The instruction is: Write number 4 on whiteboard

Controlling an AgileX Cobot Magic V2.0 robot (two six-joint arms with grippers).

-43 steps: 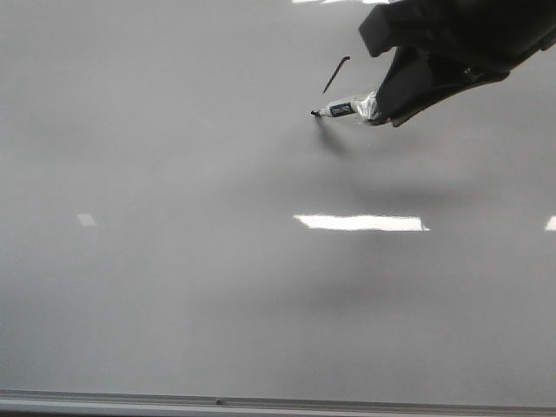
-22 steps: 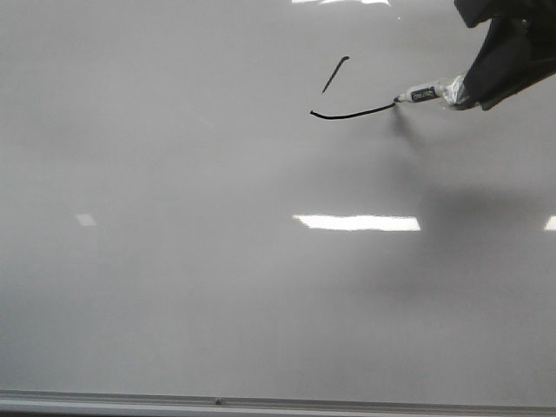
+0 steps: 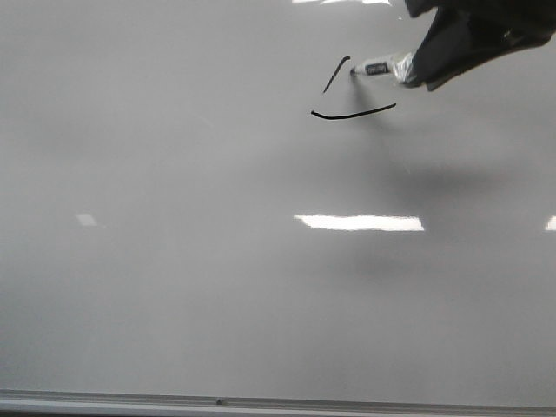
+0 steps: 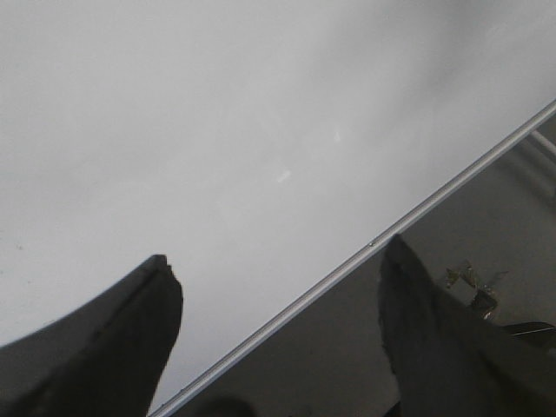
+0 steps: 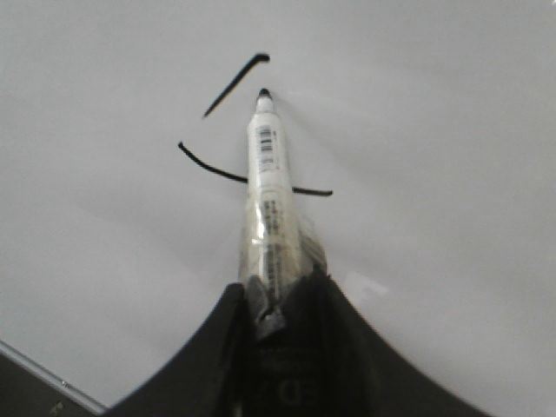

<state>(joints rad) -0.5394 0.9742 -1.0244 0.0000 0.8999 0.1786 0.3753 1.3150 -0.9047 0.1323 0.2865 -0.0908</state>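
The right hand (image 3: 426,65) is gripping a marker (image 3: 382,67), its tip sitting just beside the slanted stroke of the number 4 (image 3: 352,111), unfinished, high on the whiteboard (image 3: 217,261). The left hand (image 4: 278,347) is hanging apart over the board's edge.

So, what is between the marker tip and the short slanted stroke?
Only bare whiteboard: the right wrist view shows a narrow gap between the marker tip and the slanted stroke.

Upper right, right gripper (image 3: 415,71) clamps the marker (image 3: 380,68), tip beside the slanted stroke (image 3: 335,74) above the crossbar (image 3: 353,112).
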